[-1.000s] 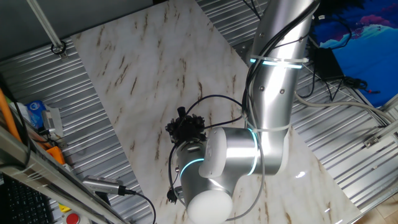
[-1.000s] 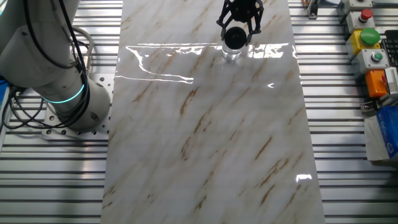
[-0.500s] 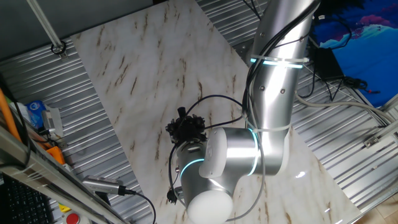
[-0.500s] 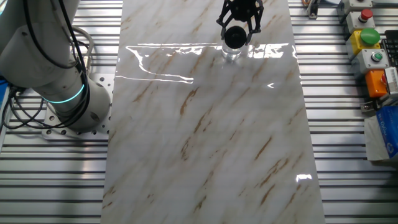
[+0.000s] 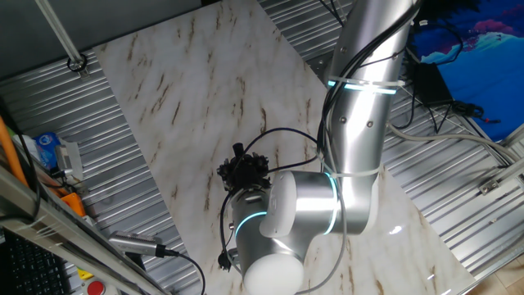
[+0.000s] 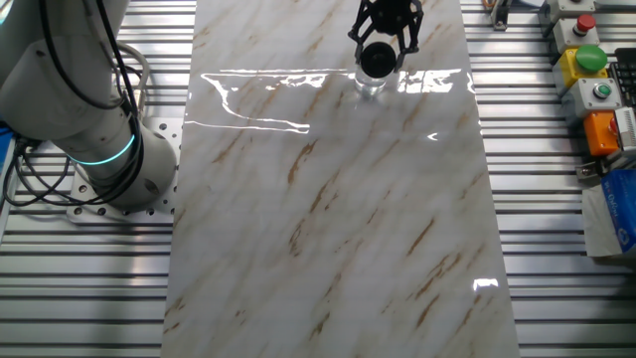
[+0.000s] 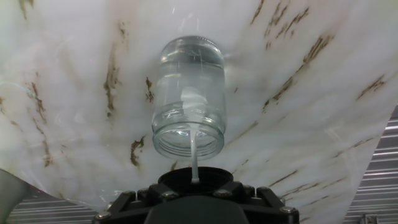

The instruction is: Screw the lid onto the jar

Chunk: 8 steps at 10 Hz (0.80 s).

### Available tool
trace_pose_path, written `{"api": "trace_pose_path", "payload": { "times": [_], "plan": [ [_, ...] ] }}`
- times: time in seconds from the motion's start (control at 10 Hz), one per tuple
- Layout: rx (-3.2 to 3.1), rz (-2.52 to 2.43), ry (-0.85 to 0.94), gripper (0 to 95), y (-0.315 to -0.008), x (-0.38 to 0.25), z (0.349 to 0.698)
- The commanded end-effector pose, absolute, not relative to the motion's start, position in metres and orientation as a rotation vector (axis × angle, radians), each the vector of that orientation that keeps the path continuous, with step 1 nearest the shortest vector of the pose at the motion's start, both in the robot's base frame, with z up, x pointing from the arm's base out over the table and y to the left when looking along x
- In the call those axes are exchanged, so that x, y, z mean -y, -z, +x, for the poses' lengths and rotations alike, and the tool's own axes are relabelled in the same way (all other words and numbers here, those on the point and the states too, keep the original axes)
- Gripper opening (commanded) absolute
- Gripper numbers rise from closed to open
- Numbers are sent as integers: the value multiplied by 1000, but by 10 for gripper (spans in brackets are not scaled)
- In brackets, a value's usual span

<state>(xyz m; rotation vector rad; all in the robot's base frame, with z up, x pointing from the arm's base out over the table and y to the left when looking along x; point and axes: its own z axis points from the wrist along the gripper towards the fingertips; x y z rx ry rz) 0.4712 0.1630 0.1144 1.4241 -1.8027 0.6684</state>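
Note:
The clear glass jar (image 7: 188,99) stands upright on the marble table with its mouth open; in the other fixed view the jar (image 6: 371,87) sits near the far edge. A black cup (image 6: 376,60) hangs just above the jar's mouth and a little apart from it. My gripper (image 6: 384,38) is shut on the cup. In the hand view the cup (image 7: 196,179) shows as a dark round rim at the bottom edge, with my gripper (image 7: 196,190) around it. From the one fixed view only the black gripper (image 5: 246,170) shows; the arm hides the jar.
The marble table top (image 6: 328,219) is flanked by ribbed metal surfaces. The arm's base (image 6: 89,139) with cables stands at the left. A button box (image 6: 596,89) sits at the right. The arm's elbow (image 5: 303,213) hangs over the table's near corner.
The arm's elbow has shifted very slightly. The cup stays held above the jar at nearly the same spot.

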Motion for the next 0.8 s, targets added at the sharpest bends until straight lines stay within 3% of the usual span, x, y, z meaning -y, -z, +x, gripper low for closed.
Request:
{"api": "trace_pose_path", "payload": {
  "times": [0.1,0.8],
  "plan": [
    [1805,1419,-667,0,-112,-165,473],
    [1816,1408,-671,0,-112,-165,474]
  ]
}}
